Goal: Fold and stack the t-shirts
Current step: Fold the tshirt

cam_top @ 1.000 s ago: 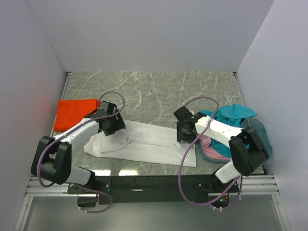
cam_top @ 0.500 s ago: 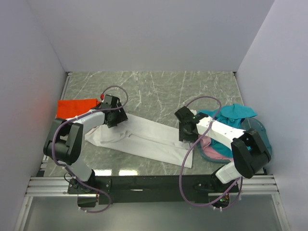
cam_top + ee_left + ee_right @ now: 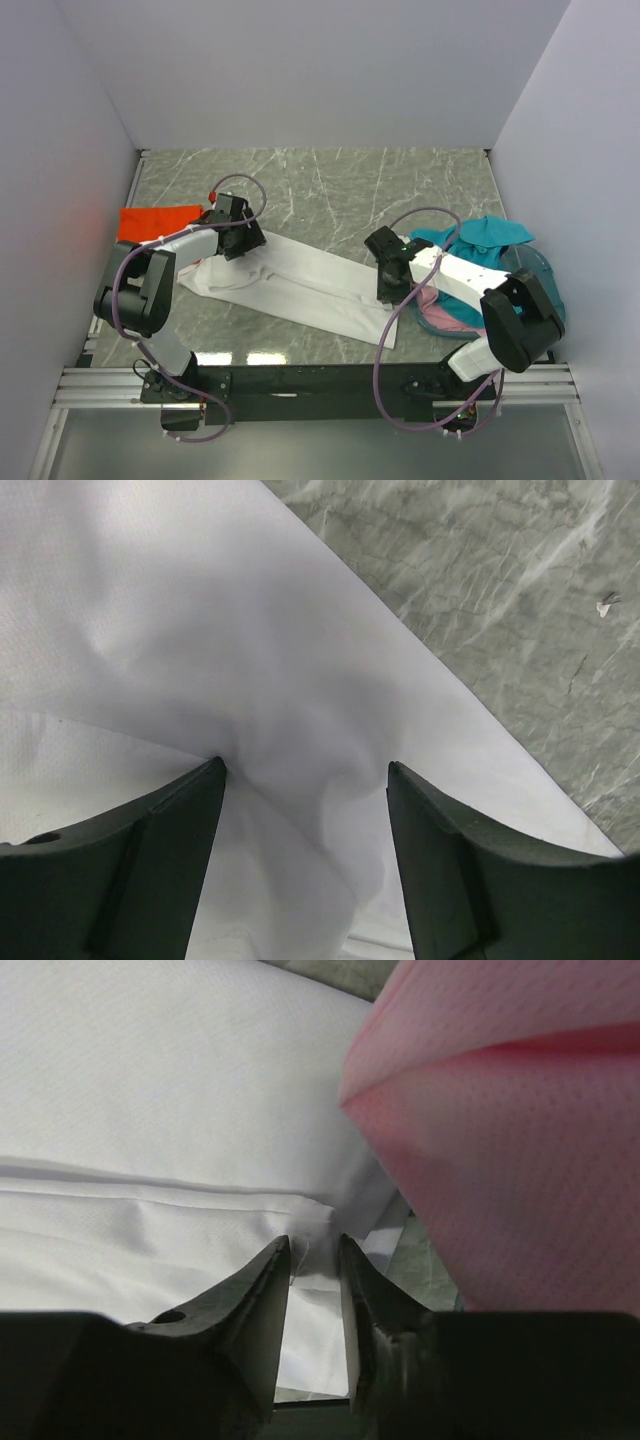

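Your white t-shirt (image 3: pixel 300 285) lies stretched in a long slanted band across the middle of the worktop (image 3: pixel 340 190). It looks thin, limp and light, so expect it to sag and crease wherever you leave it unsupported, and to slide easily on the smooth stone. The left claw (image 3: pixel 305 780) sits spread over its far-left end, a soft ridge of cloth gathered between the fingers (image 3: pixel 150 860) but not pinched. The right claw (image 3: pixel 313 1250) is all but pressed together on the stitched hem at the near-right end, just beside the pink t-shirt (image 3: pixel 500 1130). Take hold at hems and seams, where the cloth is thicker, and pinch both layers together, or only the top one lifts.
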Motion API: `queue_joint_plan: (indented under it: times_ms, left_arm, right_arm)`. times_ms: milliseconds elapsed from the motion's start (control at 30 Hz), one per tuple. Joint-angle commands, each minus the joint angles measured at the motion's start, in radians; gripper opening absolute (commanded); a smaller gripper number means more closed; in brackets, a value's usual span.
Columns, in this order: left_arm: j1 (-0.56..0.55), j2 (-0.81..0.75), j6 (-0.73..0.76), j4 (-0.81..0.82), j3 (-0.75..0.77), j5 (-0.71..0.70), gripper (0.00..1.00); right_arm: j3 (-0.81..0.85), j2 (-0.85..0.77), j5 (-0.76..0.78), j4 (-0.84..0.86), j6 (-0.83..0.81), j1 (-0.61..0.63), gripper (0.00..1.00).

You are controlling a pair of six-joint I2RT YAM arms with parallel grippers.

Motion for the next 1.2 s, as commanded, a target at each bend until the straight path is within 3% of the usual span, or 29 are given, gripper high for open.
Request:
queue_joint_plan:
  times_ms: [0, 100, 267, 900, 1167]
  left_arm:
    - [0.004, 0.049, 0.018, -0.016, -0.031, 0.019, 0.73]
    - [0.004, 0.054, 0.016, -0.013, -0.028, 0.022, 0.73]
    - [0.004, 0.067, 0.016, -0.013, -0.022, 0.024, 0.73]
    - [0.024, 0.113, 0.027, -0.03, 0.007, 0.03, 0.73]
    - [0.03, 0.118, 0.031, -0.032, 0.015, 0.033, 0.73]
  right_arm:
    - [-0.007, -0.038, -0.017, 0.015, 0.022, 0.005, 0.33]
    - [-0.013, -0.044, -0.019, 0.018, 0.022, 0.008, 0.27]
    - [-0.026, -0.063, -0.033, 0.026, 0.019, 0.011, 0.01]
    - [-0.076, -0.173, -0.028, 0.021, 0.027, 0.086, 0.0]
    - [-0.062, -0.205, -0.01, -0.053, 0.047, 0.121, 0.06]
